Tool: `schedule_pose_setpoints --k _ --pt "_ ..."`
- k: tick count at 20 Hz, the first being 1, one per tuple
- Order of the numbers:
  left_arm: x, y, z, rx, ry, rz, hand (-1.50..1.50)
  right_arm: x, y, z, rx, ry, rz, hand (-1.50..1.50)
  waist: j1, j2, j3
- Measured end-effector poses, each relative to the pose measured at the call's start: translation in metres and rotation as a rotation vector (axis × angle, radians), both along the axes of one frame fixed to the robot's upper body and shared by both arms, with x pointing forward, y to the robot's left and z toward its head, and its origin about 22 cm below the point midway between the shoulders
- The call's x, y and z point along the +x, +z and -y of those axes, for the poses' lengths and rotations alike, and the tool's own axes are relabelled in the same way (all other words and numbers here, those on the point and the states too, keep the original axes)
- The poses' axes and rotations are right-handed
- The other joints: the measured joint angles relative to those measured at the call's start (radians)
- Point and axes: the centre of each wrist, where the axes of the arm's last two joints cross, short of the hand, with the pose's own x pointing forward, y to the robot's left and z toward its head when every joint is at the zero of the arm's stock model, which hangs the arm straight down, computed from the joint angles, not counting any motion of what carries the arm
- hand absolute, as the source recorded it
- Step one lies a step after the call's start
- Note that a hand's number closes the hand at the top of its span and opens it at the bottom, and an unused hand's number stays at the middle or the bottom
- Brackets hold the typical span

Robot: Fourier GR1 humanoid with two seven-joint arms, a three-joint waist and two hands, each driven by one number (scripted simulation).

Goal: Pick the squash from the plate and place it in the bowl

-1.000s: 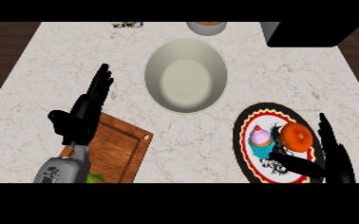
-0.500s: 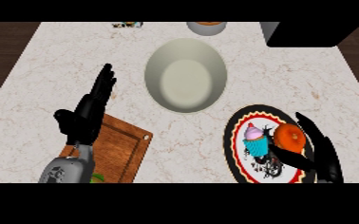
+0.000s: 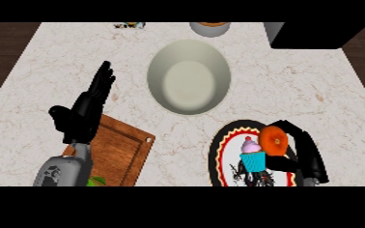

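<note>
Marble counter [image 3: 306,82] fills the view, pale and veined, with dark wood showing past its left edge.

Taking the plate [image 3: 218,150] as landmark: it sits at the near right, dark-rimmed with a patterned border. On it, at its right side, is the squash [image 3: 272,138], a round orange thing with no clear long axis. The right hand [image 3: 305,150] is wrapped round the squash from the right, fingers over the top and thumb below, so it appears to hold it already. Just left of the squash, also on the plate, stands a cupcake [image 3: 251,155], close enough to be brushed.

Well left of the plate, the left hand [image 3: 82,110] rests open with fingers straight up, over the corner of a wooden board [image 3: 122,150].

Beyond the plate, up and left of it, lies the bowl [image 3: 189,76], near but not touching the rim. So the coming move, as I judge it, is a lift and a carry up-left from the squash to the bowl, and the right hand is plainly the nearer one.

Farthest from the plate, along the back edge: a second small bowl [image 3: 210,28] and a black box [image 3: 308,35] at right.
</note>
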Motion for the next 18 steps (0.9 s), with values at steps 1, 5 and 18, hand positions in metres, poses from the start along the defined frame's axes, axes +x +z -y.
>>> schedule_pose_setpoints --k 1,5,18 --pt "0.000 -0.001 0.002 -0.001 -0.007 -0.003 0.00 0.002 0.001 -0.021 0.018 0.082 0.006 1.50 0.005 0.001 0.001" --pt "0.003 0.000 0.012 -0.006 -0.049 0.001 0.00 0.008 0.016 -0.118 0.086 0.471 0.038 1.50 0.057 0.004 0.005" --pt "0.002 -0.008 0.011 -0.005 -0.013 -0.002 0.00 -0.071 0.111 -0.262 0.245 0.897 0.398 1.50 0.015 0.001 0.009"
